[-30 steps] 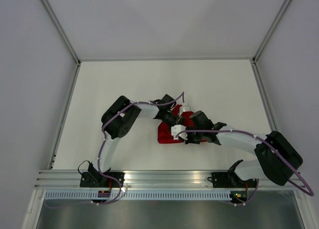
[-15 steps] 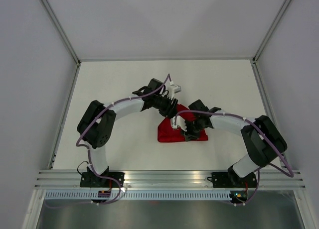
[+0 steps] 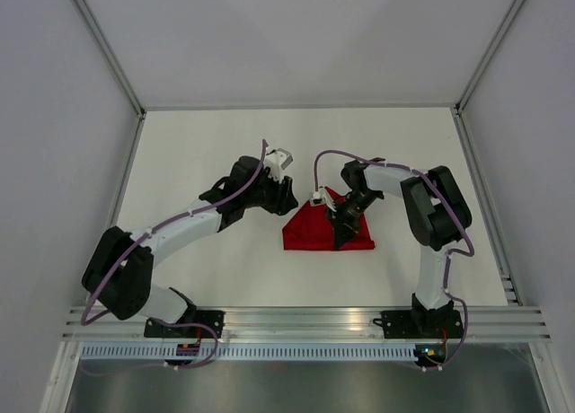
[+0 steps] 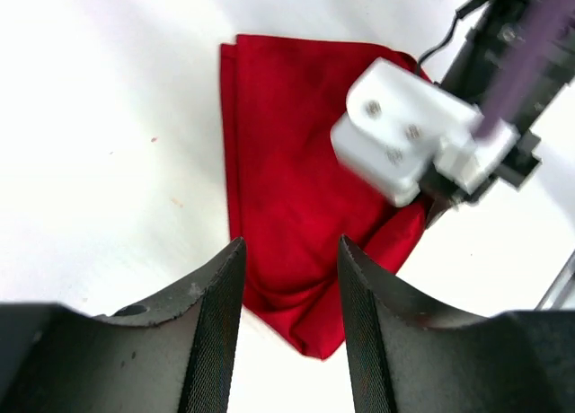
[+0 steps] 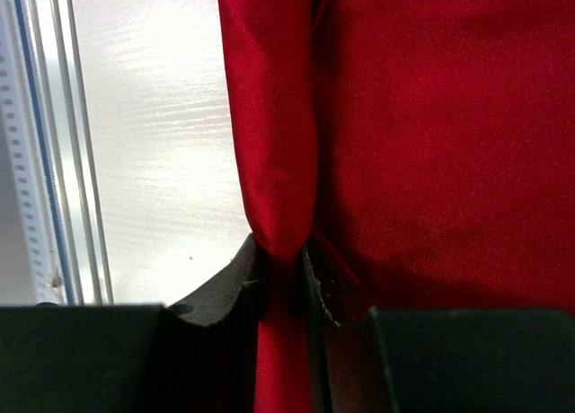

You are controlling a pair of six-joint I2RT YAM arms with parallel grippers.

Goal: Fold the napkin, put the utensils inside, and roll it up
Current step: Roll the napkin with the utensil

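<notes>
Pinching a raised fold of the napkin (image 3: 310, 235), right gripper (image 5: 283, 268) sits over it; left gripper (image 4: 289, 251), jaws apart and empty, hovers just left.

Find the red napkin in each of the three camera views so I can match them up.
Top view: the napkin lies mid-table, a triangle between the two arms.
Left wrist: the napkin fills the middle, beyond the left gripper.
Right wrist: the napkin fills centre and right, one fold pinched in the right gripper.
Shared landmark: the right gripper on the napkin; its white camera box shows in the left wrist view.
</notes>
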